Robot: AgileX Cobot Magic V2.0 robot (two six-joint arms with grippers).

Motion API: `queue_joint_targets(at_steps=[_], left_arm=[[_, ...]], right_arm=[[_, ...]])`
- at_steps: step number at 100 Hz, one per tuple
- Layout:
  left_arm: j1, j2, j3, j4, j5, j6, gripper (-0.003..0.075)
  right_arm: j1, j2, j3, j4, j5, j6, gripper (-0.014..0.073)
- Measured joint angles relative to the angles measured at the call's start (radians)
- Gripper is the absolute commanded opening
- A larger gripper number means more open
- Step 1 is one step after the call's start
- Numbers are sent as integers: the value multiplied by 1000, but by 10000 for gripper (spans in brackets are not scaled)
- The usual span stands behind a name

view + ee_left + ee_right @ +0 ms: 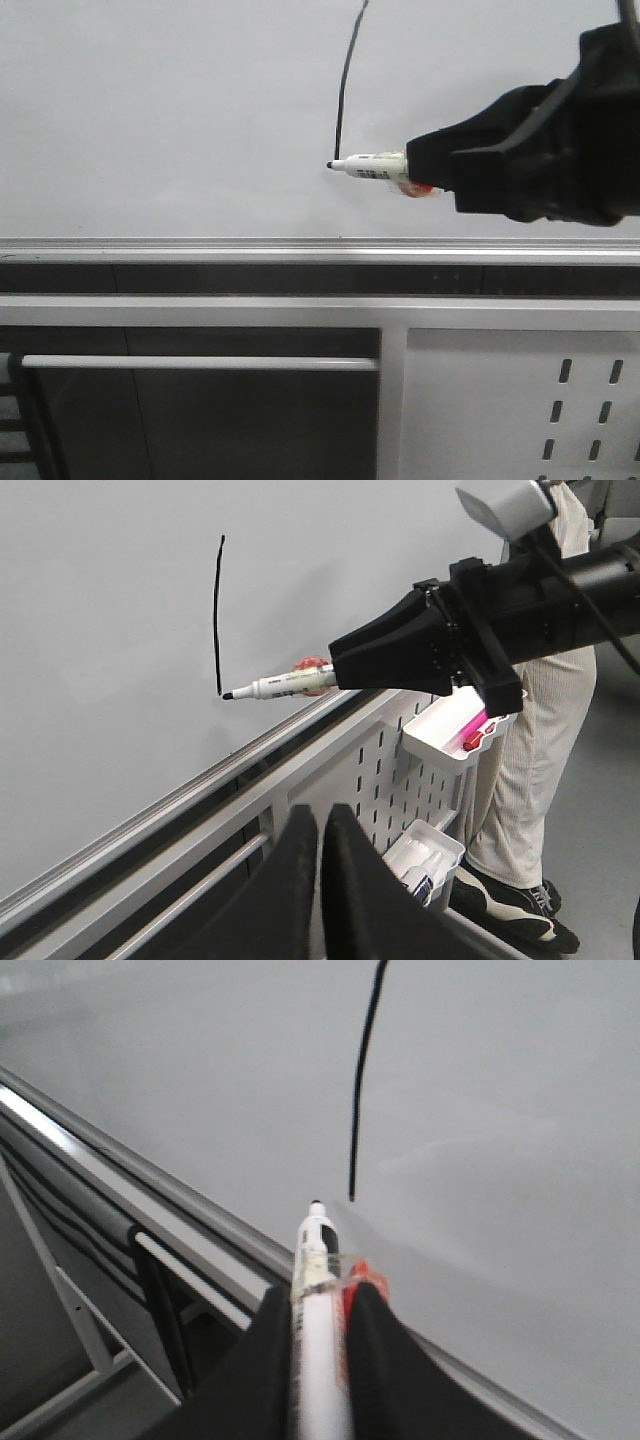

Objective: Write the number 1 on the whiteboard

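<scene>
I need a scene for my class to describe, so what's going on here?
The robot's right tool is shut on a white marker pen, its black tip at or just off the whiteboard, near the lower end of a thin black stroke, the number 1. The stroke looks finished. The left tool is shut and holds nothing, back from the board.

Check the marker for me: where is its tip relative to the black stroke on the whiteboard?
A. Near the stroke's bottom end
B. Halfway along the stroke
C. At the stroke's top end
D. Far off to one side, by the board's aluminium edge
A: in the front view the marker, held by the right gripper, has its black tip just below the lower end of the number 1 on the whiteboard.
</scene>
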Motion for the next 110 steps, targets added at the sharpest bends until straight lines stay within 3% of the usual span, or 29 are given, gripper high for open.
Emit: queue_joint_targets(at_steps=[25,47,74,83,100,110], left_arm=[[0,0,0,20,-2,0,-18],[0,0,0,157,-4,0,-18],[0,0,0,465,-24,0,-6],[0,0,0,560,-32,0,47],[0,60,0,715,-46,0,243],[0,110,0,789,-57,0,309]], right_arm=[[93,-202,143,74,15,0,-50],[102,-324,121,90,293,0,-50],[160,-336,-130,92,695,0,-50],[206,-317,-220,107,781,0,-50],[283,-240,-335,165,935,0,-50],[313,-204,-361,209,968,0,-50]])
